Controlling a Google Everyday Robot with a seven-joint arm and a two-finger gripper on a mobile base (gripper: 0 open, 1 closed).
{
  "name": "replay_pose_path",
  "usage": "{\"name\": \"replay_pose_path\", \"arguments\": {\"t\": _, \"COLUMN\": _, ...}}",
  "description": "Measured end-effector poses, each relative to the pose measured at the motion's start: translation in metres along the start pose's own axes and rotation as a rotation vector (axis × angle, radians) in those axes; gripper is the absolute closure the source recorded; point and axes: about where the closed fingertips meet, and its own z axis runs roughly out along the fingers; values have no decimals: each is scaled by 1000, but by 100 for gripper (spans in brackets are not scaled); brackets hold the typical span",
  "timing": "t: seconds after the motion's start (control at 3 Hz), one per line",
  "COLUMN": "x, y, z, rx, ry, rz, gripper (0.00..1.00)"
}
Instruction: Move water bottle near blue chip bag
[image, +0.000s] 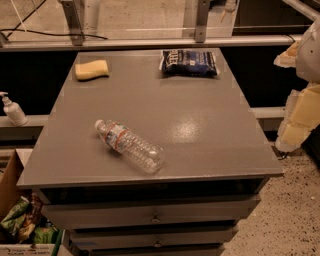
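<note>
Drawers (155, 216) with small knobs stack up directly below the water bottle, under the front lip of the grey cabinet top (210, 135).

- Water bottle (129, 145): lying on its side on the top, in the near-left part. Clear and ribbed, with a label band near the neck. White cap points far-left, base points near-right. Nothing touches it.
- Blue chip bag (190, 63): flat at the far edge of the top, beyond the bottle and to its right, well apart from it.
- Yellow sponge (92, 69): far-left corner, beyond the bottle and slightly to its left, also well apart.
- White pump bottle (12, 109): off the top, upright on a ledge left of the bottle.
- Cardboard box (11, 200) holding coloured packets: on the floor, below and left of the bottle.
- Gripper (300, 115): far right of the bottle, past the top's right edge and clear of the surface. Only pale padded parts are in view. Spread or closed: spread wide.
</note>
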Motion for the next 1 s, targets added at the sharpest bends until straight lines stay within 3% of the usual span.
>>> {"name": "replay_pose_path", "arguments": {"t": 0.67, "x": -5, "y": -1, "z": 2, "rx": 6, "ry": -16, "rz": 3, "gripper": 0}}
{"name": "replay_pose_path", "arguments": {"t": 1.0, "x": -23, "y": 2, "z": 27, "rx": -44, "ry": -98, "rz": 9, "gripper": 0}}
